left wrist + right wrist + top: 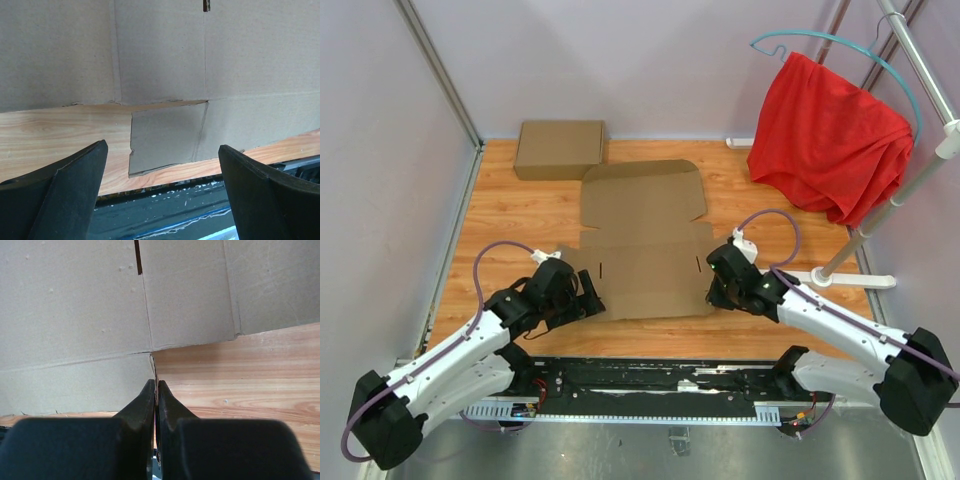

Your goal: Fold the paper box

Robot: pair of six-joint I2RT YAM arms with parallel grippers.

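Lying flat near the middle of the wooden surface [520,215], the paper box [645,250] is an unfolded die-cut sheet. Its lid panel reaches toward 12 o'clock and no wall is raised, so folding looks barely begun. The left gripper [588,297] sits at the sheet's 8 o'clock edge, jaws spread wide and empty, facing a small corner flap [167,137] that lies flat on the wood. The right gripper [713,285] is at the 4 o'clock edge, jaws pressed together with the thin cardboard edge between them, tips at a notch in the sheet's edge. The step in hand seems to be raising the side walls. Next, each gripper likely must get under an edge and tip it up along its crease without sliding the sheet.
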